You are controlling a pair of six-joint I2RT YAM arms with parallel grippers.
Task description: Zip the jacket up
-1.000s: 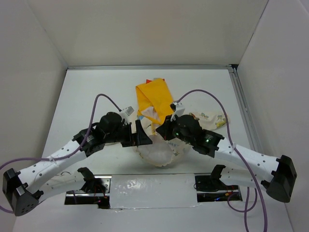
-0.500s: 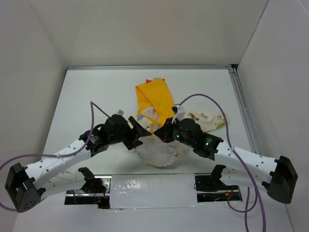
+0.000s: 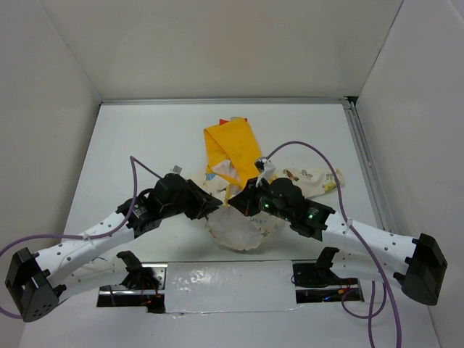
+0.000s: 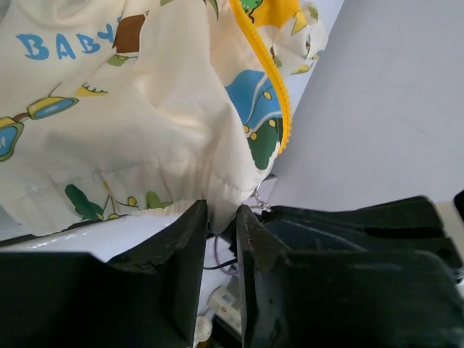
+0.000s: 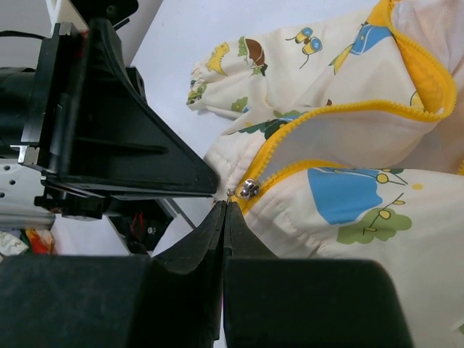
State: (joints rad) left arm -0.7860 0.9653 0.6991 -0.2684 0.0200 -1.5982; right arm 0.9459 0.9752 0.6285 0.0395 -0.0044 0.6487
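The jacket (image 3: 239, 226) lies mid-table, cream with cartoon prints, its yellow hood (image 3: 230, 145) pointing away and one sleeve (image 3: 315, 177) out to the right. In the right wrist view my right gripper (image 5: 230, 203) is shut on the thin pull tab of the silver zipper slider (image 5: 249, 189), at the bottom of the yellow zipper (image 5: 341, 110). From the left, my left gripper (image 4: 221, 216) has its fingers close together with the jacket's hem (image 4: 217, 190) filling the gap between them. From above, the left gripper (image 3: 215, 204) and right gripper (image 3: 235, 197) nearly touch.
White walls enclose the table on three sides, with a metal rail (image 3: 365, 163) along the right. Purple cables (image 3: 145, 168) loop over both arms. A foil strip (image 3: 225, 279) and mounts sit at the near edge.
My left gripper has stayed close to the jacket's hem, and its jaws have narrowed from wide open onto the fabric. The right gripper has stayed shut on the zipper pull, shifting slightly left.
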